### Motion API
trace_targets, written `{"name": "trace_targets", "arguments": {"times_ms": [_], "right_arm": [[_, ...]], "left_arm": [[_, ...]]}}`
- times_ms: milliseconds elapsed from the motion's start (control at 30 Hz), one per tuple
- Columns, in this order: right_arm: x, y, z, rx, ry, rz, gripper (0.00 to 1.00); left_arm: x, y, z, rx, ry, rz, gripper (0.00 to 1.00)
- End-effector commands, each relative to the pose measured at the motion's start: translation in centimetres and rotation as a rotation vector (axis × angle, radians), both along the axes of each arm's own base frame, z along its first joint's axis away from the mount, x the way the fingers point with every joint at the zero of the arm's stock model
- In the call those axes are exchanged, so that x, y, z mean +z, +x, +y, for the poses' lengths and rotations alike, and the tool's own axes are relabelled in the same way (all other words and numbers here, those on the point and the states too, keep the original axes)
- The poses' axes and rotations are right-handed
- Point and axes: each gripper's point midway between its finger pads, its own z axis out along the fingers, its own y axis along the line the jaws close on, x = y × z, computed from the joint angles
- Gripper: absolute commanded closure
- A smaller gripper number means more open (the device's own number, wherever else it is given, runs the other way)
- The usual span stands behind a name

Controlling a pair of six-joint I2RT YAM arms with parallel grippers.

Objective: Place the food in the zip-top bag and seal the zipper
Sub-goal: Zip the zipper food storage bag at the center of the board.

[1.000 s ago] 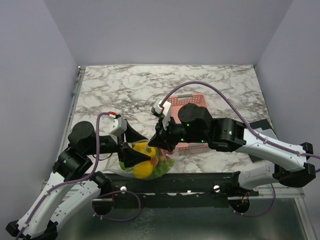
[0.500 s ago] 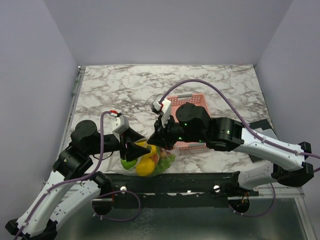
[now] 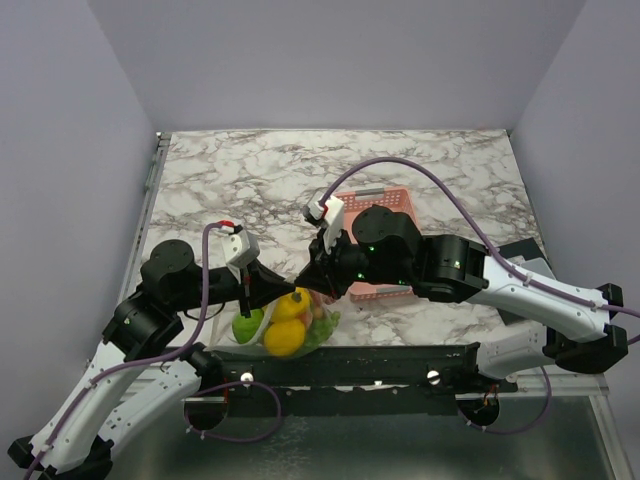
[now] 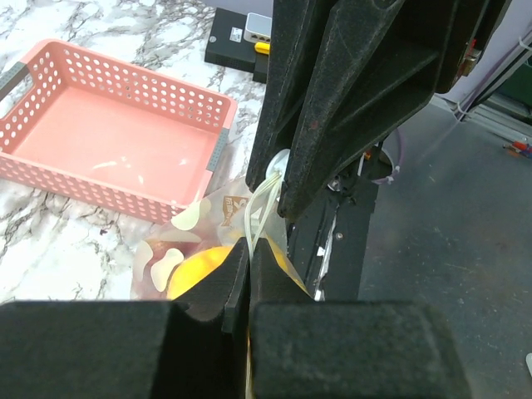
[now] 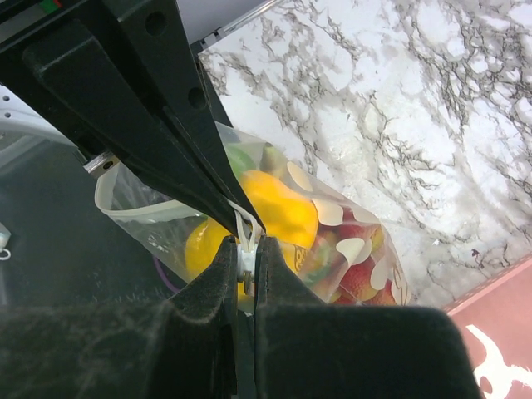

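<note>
Clear crinkly plastic zip-top bag [image 3: 305,330] is clamped at its thin whitish zipper [image 5: 242,223] by the left gripper [image 4: 249,262] and right gripper [image 5: 247,249]. It holds a yellow lemon-like fruit [image 5: 278,208], round green fruit [image 3: 247,325] and red pieces [image 5: 357,278], at the marble table's [image 5: 399,100] near edge beside a pink slotted basket [image 4: 108,141].

Robot lab: walled marble-top tbl [image 3: 260,170]

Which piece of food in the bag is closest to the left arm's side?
The round green fruit, leftmost in the zip-top bag; the yellow fruit sits mid-bag, the red pieces farther right.
</note>
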Motion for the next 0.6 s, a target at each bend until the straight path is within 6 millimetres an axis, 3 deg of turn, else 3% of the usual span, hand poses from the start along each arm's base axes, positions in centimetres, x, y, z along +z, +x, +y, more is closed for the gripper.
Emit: {"name": "trace_targets", "arguments": {"times_ms": [0, 100, 400, 567], "right_arm": [[4.0, 0.0, -0.3, -0.02, 0.126, -0.032, 0.99], [3.9, -0.2, -0.5, -0.008, 0.128, -0.037, 0.97], [3.9, -1.9, -1.4, 0.12, 0.208, -0.128, 0.62], [3.7, -3.0, -2.1, 0.197, 0.267, -0.191, 0.52]], "left_arm": [[0.8, -0.5, 0.2, -0.013, -0.002, -0.025, 1.0], [1.1, -0.9, 0.2, -0.03, -0.01, -0.023, 1.0], [2.2, -2.4, -0.1, -0.109, -0.036, -0.007, 1.0], [2.9, -3.2, -0.1, -0.141, -0.052, -0.001, 1.0]]}}
